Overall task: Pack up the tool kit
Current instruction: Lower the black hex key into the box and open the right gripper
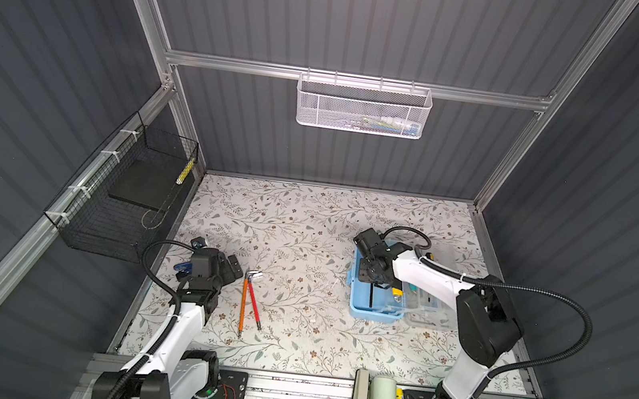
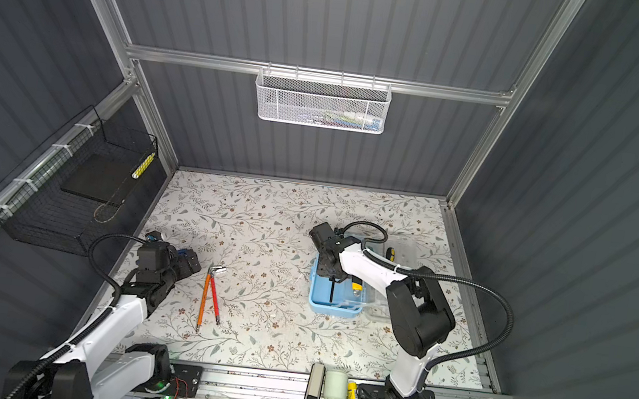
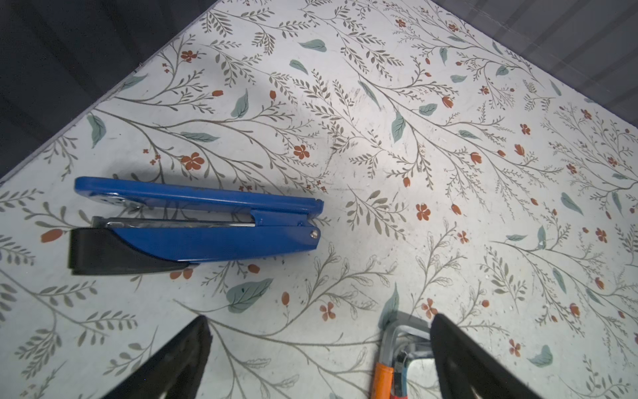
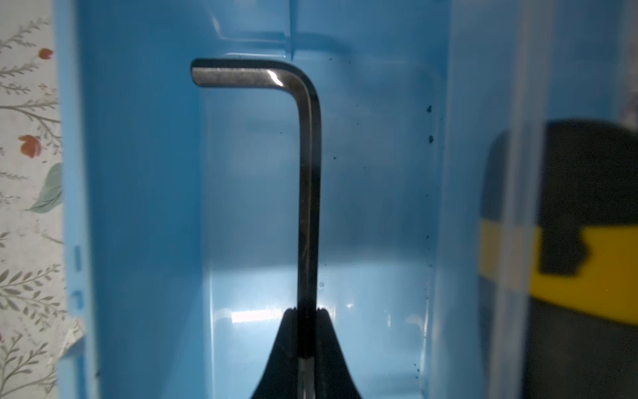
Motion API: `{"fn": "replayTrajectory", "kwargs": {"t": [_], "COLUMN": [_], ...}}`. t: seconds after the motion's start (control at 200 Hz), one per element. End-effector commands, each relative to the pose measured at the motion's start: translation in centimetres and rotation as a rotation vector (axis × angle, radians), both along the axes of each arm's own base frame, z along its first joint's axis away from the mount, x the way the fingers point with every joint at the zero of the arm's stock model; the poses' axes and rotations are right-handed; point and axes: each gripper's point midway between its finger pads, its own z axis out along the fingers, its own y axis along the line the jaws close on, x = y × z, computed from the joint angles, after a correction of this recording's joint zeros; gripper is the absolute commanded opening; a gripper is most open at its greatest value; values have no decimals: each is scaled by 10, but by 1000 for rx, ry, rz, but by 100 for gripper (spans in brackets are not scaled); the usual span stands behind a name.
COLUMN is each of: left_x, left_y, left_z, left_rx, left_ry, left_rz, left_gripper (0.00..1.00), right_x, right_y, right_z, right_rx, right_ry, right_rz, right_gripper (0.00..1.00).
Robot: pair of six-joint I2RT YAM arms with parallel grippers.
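Kit (image 1: 371, 315) sat on the mat (image 1: 305, 228), right of centre in both top views. It was a small light-blue case, open, w/ its clear lid (image 1: 431, 311) lying flat beside it on the side away from centre. Inner walls were smooth blue w/ a few dark specks in the R wrist view.

R gripper (image 4: 306, 311) was down inside the kit, fingers pressed together on the long leg of a black hex key (image 4: 309, 172). The key's short leg bent off near the far wall. A yellow-black thing (image 4: 587, 262) showed to one side thru clear plastic, too blurred to say what.

L gripper (image 3: 319, 321) hung spread wide over the mat, holding nothing, well apart from the kit. A blue stapler (image 3: 207, 228) lay on its side near it. Orange key (image 1: 242, 308) & red key (image 1: 255, 305) lay side by side betw. the arms, bent ends close together just beside the L gripper.

From above the R arm covered much of the kit, so handle & clasp were hard to make out. The L arm hid most of the stapler.
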Motion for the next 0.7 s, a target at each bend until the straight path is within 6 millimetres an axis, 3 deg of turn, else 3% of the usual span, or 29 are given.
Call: {"fn": "replayTrajectory", "kwargs": {"t": [0.0,0.155,0.375,0.51,0.696], "left_x": [7,7,7,7,7], "left_y": [2,1,1,1,1], "left_z": [14,14,13,13,14], "left_rx": [3,2,1,1,1], "left_ry": [-42,-42,-41,-40,-42], "left_rz": [-2,-4,-4,-5,-5], "left_gripper": [99,100,99,99,99], "right_x": [7,8,8,8,7], "right_y": [2,3,5,1,0], "right_z": [-2,-13,-19,-11,13], "right_rx": [22,21,16,-3,5], "right_ry": [-11,13,30,22,-8], "right_rz": [-27,-31,-24,-20,-12], "right_gripper": [0,0,13,25,33]}}
